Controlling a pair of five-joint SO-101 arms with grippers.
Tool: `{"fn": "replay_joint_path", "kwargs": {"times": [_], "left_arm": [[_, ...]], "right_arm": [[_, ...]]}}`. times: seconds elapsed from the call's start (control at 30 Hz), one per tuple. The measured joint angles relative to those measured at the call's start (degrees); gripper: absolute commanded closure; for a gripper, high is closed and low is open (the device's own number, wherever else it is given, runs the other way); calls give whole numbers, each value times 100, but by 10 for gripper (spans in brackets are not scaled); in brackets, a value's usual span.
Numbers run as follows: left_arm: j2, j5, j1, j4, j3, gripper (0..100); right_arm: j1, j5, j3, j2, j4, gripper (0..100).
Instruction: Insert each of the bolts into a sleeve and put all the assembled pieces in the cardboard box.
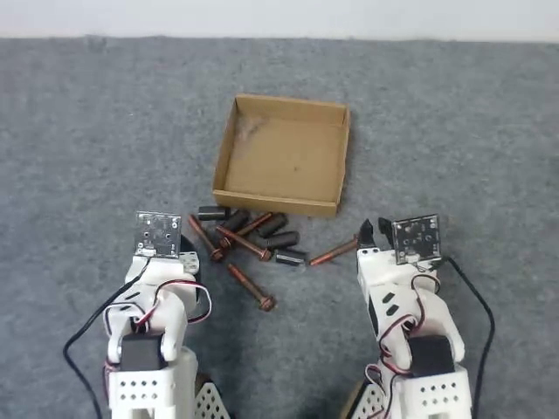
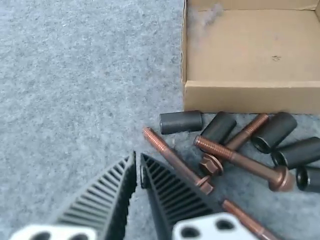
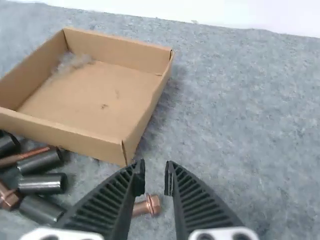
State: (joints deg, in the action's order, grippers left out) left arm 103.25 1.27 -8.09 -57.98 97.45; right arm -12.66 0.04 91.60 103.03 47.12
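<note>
**Parts.** The bolts (image 1: 243, 239) and sleeves (image 1: 284, 238) lie loose in one heap on the grey desk (image 1: 454, 131), just beside the front wall of the cardboard box (image 1: 275, 202). The box holds no parts, only a wisp of fluff near one corner. No bolt sits in a sleeve, so I judge assembly not yet begun.

**Left claw** (image 2: 137, 162). The fingers are together or very nearly so, with a sliver between them, gripping nothing. It hangs low at the heap's edge, tips just beside the shank of the nearest bolt (image 2: 175, 159). This is probably staging for a pick, and the fingers would need to part first.

**Right claw** (image 3: 154, 176). The fingers are slightly apart and empty. A lone bolt (image 3: 147, 205) lies under the gap, off to the side of the heap with its head showing. Being clear of its neighbours, it looks the easiest first grab.

**Layout.** The arms flank the heap, which suits one holding a sleeve while the other feeds in a bolt. The sleeve nearest the box (image 2: 181, 122) lies on its side.

**Risk.** Round parts may roll, and crossed bolts may drag one another.
</note>
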Motion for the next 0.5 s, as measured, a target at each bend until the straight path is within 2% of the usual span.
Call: {"fn": "replay_joint_path", "kwargs": {"times": [0.13,0.5], "left_arm": [[0,0,0,0,0,988],[0,0,9,0,0,988]], "right_arm": [[-88,-114,-325,-299,18,936],[-167,-176,-2084,-4114,-273,935]]}}
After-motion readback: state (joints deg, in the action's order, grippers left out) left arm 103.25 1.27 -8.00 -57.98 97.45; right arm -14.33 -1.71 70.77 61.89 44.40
